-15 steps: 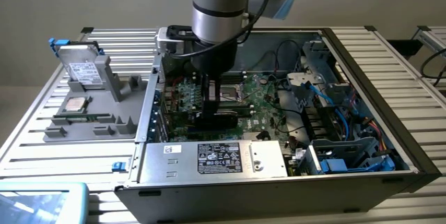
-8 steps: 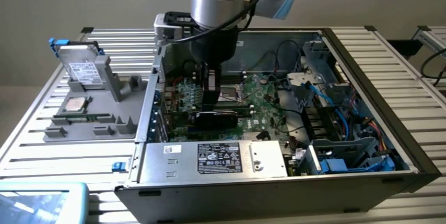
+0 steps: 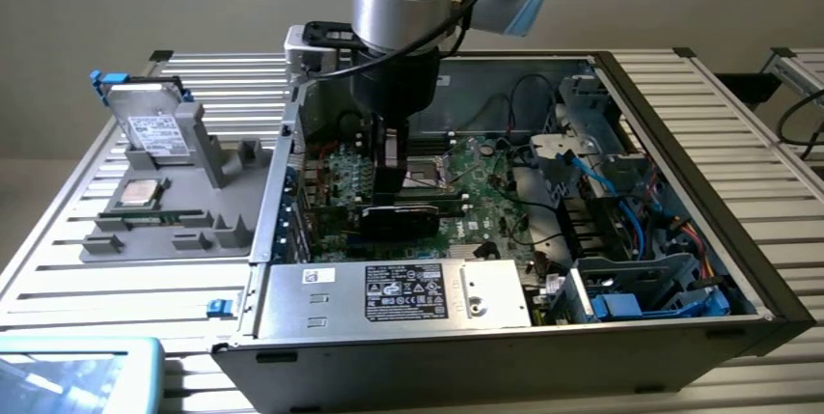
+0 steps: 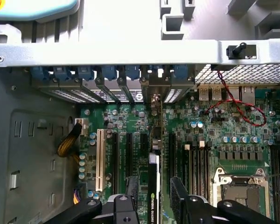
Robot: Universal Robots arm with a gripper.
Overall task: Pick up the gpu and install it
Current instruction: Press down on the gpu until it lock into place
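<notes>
Black-shrouded gpu point(image 4: 153, 186) stands (edge-on) inside case point(image 3: 670, 105).

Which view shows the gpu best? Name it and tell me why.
The wrist view: the gpu stands on edge in a motherboard slot, its top edge with lettering between the open hand's fingers. In the exterior view the gpu is a dark block largely hidden behind the arm.

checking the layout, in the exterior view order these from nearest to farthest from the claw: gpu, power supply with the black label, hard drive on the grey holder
1. gpu: standing in the motherboard slot, directly under the claw.
2. power supply: at the case's front edge, below the claw in the view.
3. hard drive: outside the case, far on the exterior view's left.
</notes>
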